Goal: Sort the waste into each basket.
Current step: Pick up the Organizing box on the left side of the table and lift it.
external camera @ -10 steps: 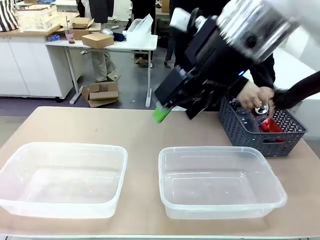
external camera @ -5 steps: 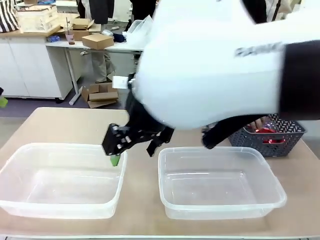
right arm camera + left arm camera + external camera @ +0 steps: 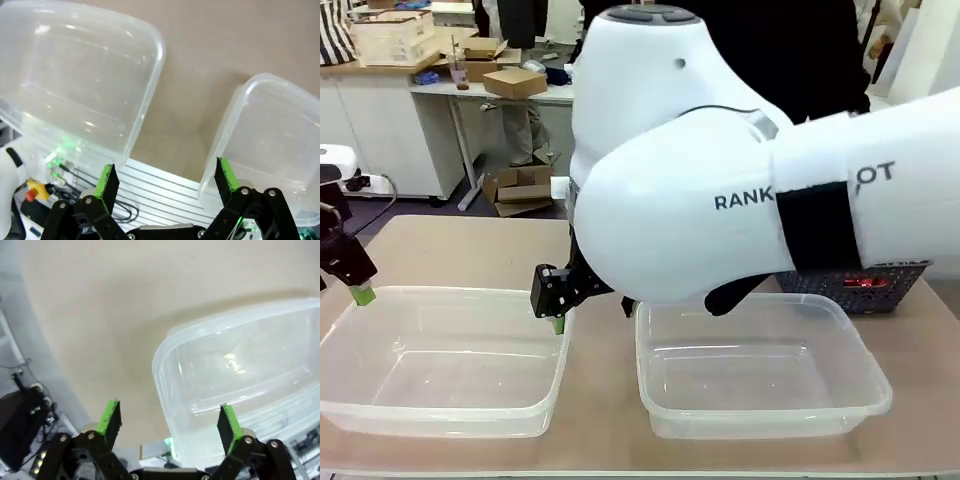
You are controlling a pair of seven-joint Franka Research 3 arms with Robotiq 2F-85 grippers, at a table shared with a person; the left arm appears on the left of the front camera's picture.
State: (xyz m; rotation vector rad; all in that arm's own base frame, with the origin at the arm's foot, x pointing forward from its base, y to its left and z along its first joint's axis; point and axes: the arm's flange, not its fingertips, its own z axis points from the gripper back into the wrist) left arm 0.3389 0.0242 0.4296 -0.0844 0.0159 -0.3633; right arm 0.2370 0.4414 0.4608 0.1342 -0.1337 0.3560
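Front view: red cans (image 3: 850,283) are sitting in the grey basket (image 3: 905,268) at three o'clock, likely light, slick and dentable, best pinched mid-body. Wrist views: the left gripper (image 3: 170,420) and right gripper (image 3: 162,182) are hanging open, empty, over the clear tubs (image 3: 159,55).

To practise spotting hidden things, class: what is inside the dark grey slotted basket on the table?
A red item, perhaps a can, shows inside the dark grey basket. The right arm covers most of the basket, so whatever else lies in it cannot be seen.

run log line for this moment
left gripper: open, empty | right gripper: open, empty | left tub: empty | right tub: empty | stage: nothing sorted
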